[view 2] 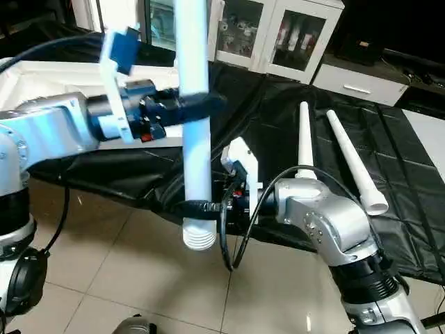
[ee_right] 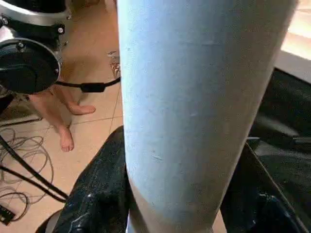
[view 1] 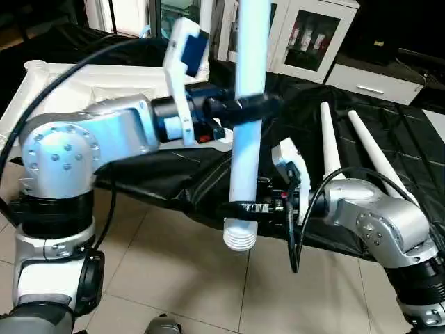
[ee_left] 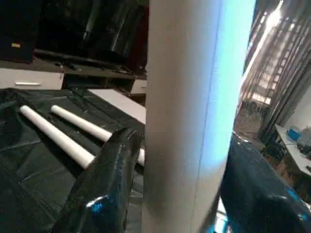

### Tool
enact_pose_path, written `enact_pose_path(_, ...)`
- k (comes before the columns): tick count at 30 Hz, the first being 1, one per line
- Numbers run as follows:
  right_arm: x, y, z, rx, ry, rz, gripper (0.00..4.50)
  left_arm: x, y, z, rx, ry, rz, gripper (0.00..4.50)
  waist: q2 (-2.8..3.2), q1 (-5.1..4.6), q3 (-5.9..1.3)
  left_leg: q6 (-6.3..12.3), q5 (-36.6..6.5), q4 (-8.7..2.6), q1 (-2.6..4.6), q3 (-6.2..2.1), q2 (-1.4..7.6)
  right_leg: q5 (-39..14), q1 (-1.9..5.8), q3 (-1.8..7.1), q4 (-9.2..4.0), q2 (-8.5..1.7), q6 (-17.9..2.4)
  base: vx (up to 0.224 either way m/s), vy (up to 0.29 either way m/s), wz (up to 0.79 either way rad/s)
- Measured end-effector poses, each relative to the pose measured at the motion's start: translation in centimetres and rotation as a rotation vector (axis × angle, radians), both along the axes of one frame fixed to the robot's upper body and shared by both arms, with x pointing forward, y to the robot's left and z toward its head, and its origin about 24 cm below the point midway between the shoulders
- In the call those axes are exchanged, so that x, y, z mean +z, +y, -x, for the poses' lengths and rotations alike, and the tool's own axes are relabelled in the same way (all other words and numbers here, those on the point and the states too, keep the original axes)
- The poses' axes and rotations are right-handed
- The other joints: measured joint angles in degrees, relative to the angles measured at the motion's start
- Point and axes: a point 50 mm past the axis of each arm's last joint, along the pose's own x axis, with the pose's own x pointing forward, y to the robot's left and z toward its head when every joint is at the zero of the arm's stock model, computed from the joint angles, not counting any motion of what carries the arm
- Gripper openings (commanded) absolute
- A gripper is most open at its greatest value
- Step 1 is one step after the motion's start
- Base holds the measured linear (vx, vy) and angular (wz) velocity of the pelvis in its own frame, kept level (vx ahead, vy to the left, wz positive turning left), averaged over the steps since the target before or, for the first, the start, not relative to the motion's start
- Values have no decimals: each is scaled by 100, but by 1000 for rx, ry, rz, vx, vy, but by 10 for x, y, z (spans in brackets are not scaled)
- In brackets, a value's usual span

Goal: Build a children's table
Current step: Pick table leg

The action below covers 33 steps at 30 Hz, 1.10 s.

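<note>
One white tube leg (view 1: 247, 160) of the children's table stands upright in the air in front of the work table's edge, its ribbed end (view 1: 240, 240) pointing down. My left gripper (view 1: 259, 106) is shut on the leg high up, one black finger (ee_left: 107, 184) pressed against its side. My right gripper (view 1: 240, 207) is shut on the same leg just above the ribbed end, one finger (ee_right: 97, 194) lying across the tube. The white square top (view 1: 69, 83) lies on the black sheet at the far left. Two more legs (view 1: 330, 146) (view 1: 379, 156) lie side by side on the sheet to the right.
The black-sheeted work table (view 1: 174, 174) ends just behind the held leg, with tiled floor (view 1: 174, 264) below. White cabinets with glass doors (view 1: 306, 35) stand at the back. A person's bare feet (ee_right: 65, 136) and loose cables (ee_right: 24, 170) are on the floor.
</note>
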Motion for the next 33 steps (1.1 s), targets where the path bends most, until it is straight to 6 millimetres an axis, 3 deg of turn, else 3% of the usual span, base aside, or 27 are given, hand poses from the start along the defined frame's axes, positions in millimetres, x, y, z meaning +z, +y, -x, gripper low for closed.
enact_pose_path(3, 5, -6, -2, -30, -14, -21, 186, 2, 3, 0, -4, -7, 7, 327, 1, 3, 0, 0, 0, 0, 0, 0, 0, 0, 0, 0, 0, 0, 0, 0, 0, 0)
enact_pose_path(11, 19, -24, -12, -180, -76, -60, 186, 2, 5, 1, 9, -21, 24, 375, 30, 4, -6, 0, 0, 1, 1, 0, 0, 3, 0, 0, 2, 0, -5, 0, 0, 0)
enact_pose_path(16, 34, -62, -30, -615, -226, 3, 186, -31, 25, 0, 292, -48, -117, 384, 122, -3, -28, -1, 0, -5, 3, 2, 2, 3, -1, 1, 0, 1, -3, 0, 0, 0)
enact_pose_path(20, 28, -83, -23, -883, -259, 15, 186, -58, 44, -5, 605, -76, -209, 384, 205, -28, -43, 0, 0, -4, 4, 3, 3, -1, 1, 2, -2, 2, 4, 0, 0, 0)
enact_pose_path(23, 25, -92, -17, -1085, -295, 21, 186, -70, 70, -7, 933, -177, -304, 384, 318, -141, -40, 1, -1, -6, 4, 4, -1, 0, 0, 7, -12, 2, 21, 0, 0, 0)
enact_pose_path(26, 25, -104, -12, -1187, -385, 101, 186, -80, 76, -1, 1011, -165, -280, 384, 360, -175, -40, 1, -1, -8, 7, 4, -2, -11, -1, 10, -9, 2, 42, 0, 0, 0)
enact_pose_path(29, 17, -94, -2, -1214, -425, 156, 186, -88, 75, 8, 1040, -190, -232, 384, 341, -212, -51, 1, -1, -36, 21, 5, -2, -16, -1, 9, -16, 4, 46, 0, 0, 0)
enact_pose_path(33, -26, -65, 12, -1144, -267, 168, 186, -102, 76, 14, 1074, -243, -224, 384, 341, -320, -40, 8, -8, -48, 64, 4, -1, -26, 23, 6, -35, 10, 53, 0, 0, 0)
